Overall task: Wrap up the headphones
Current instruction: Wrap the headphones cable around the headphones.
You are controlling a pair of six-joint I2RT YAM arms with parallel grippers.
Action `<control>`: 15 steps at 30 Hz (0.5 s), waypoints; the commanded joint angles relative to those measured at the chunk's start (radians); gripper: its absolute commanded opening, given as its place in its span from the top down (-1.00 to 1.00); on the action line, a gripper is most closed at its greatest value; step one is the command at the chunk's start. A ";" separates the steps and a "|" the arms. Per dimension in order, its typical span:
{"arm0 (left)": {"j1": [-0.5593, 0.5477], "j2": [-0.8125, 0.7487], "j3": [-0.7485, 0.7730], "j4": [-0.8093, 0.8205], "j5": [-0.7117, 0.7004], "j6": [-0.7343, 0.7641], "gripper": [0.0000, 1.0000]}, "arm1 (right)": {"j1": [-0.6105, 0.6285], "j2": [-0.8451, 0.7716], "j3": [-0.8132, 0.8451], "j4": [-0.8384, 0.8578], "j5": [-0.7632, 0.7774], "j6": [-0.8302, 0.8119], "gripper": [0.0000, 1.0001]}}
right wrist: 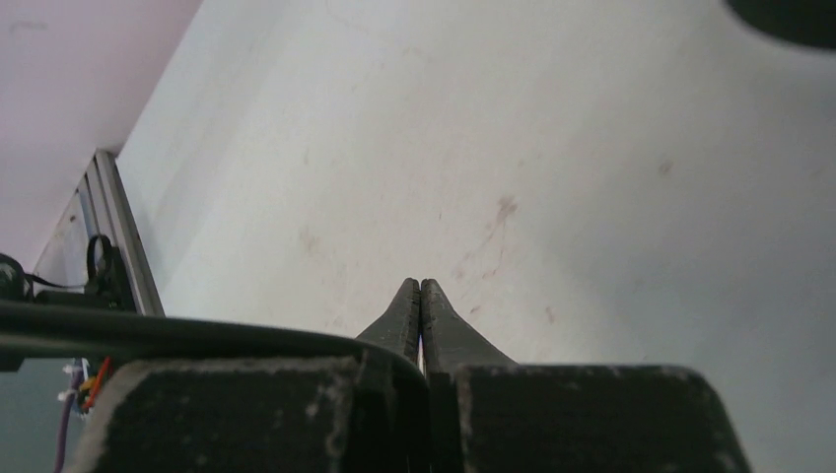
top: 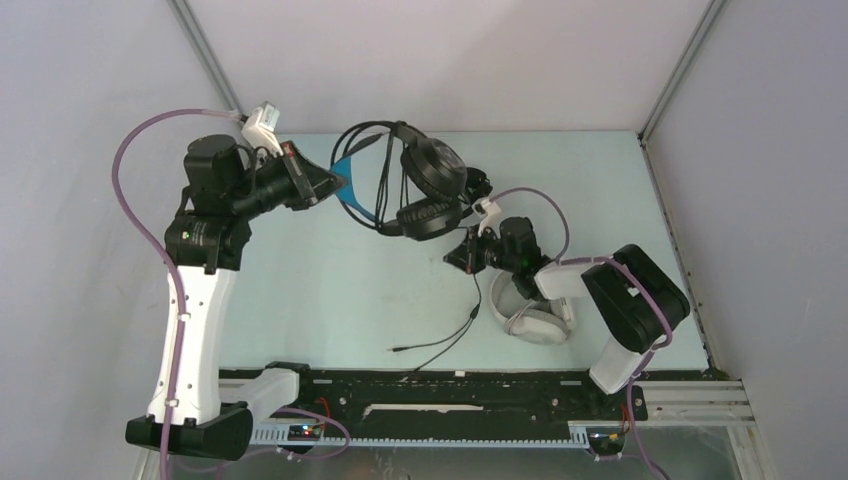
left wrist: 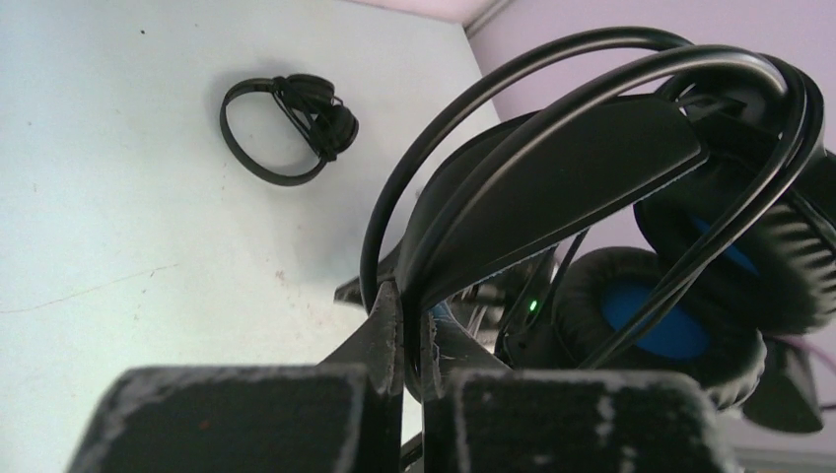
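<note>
My left gripper (top: 335, 182) is shut on the blue-lined headband of the bulky black over-ear headphones (top: 432, 185) and holds them above the table's far middle. In the left wrist view the fingertips (left wrist: 392, 315) pinch the headband (left wrist: 552, 177), with the blue-lined ear cups (left wrist: 670, 325) hanging to the right. My right gripper (top: 458, 258) is shut, and a black cable (top: 470, 300) runs from it down to a plug near the front edge. The cable (right wrist: 197, 330) enters the jaw base. The white over-ear headphones (top: 530, 318) lie under my right arm. The small black on-ear headset (left wrist: 291, 128) lies on the table.
Pale walls close in the table on the left, back and right. A black rail (top: 450, 385) runs along the front edge by the arm bases. The loose cable end with its plug (top: 398, 350) lies on the table behind the rail.
</note>
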 commanded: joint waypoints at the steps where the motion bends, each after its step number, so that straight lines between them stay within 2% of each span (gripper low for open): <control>1: 0.007 -0.028 0.060 -0.083 0.100 0.149 1.00 | -0.035 -0.056 0.101 -0.105 -0.037 -0.006 1.00; 8: -0.009 -0.057 0.004 -0.159 0.089 0.324 1.00 | -0.070 -0.120 0.250 -0.321 -0.038 -0.084 1.00; 15: -0.139 -0.057 -0.007 -0.262 -0.140 0.511 1.00 | -0.110 -0.177 0.415 -0.543 -0.126 -0.133 1.00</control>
